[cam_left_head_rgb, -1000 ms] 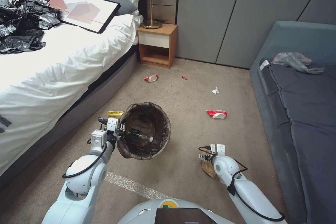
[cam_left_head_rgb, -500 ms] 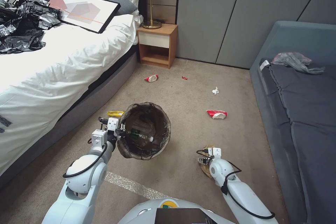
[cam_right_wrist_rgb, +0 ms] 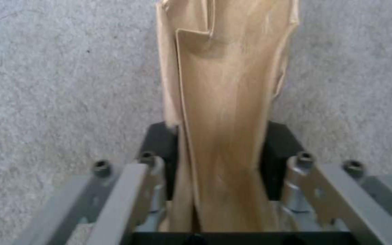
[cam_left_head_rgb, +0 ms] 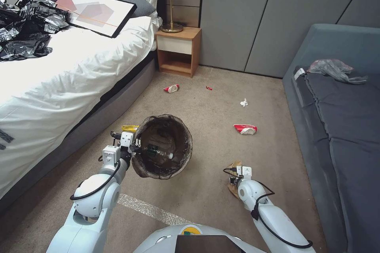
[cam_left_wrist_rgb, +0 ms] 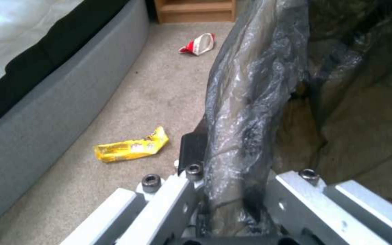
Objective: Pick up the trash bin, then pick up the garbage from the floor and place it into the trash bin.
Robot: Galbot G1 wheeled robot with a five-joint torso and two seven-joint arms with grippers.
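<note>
A wheeled robot is standing on beige carpet between a white bed (cam_left_head_rgb: 59, 75) and a grey sofa (cam_left_head_rgb: 340, 126). Its left gripper (cam_left_head_rgb: 133, 148) is clenching the rim of the trash bin (cam_left_head_rgb: 164, 126), a small round bucket lined with a dark bag, and is holding it above the floor with the opening facing up toward the head camera. A green plastic bottle (cam_left_head_rgb: 158, 152) is lying inside the bin, just beside that gripper. A yellow snack wrapper (cam_left_wrist_rgb: 131, 147) is lying on the carpet close to the left gripper, on the bed side. The right gripper (cam_right_wrist_rgb: 221, 163) is reaching down to the floor, its two fingers closing on a flat brown paper bag (cam_right_wrist_rgb: 225, 102). Farther ahead of both grippers, two red-and-white paper cups (cam_left_head_rgb: 245, 129) (cam_left_head_rgb: 171, 88) and a white tissue wad (cam_left_head_rgb: 243, 102) are lying scattered on the carpet.
</note>
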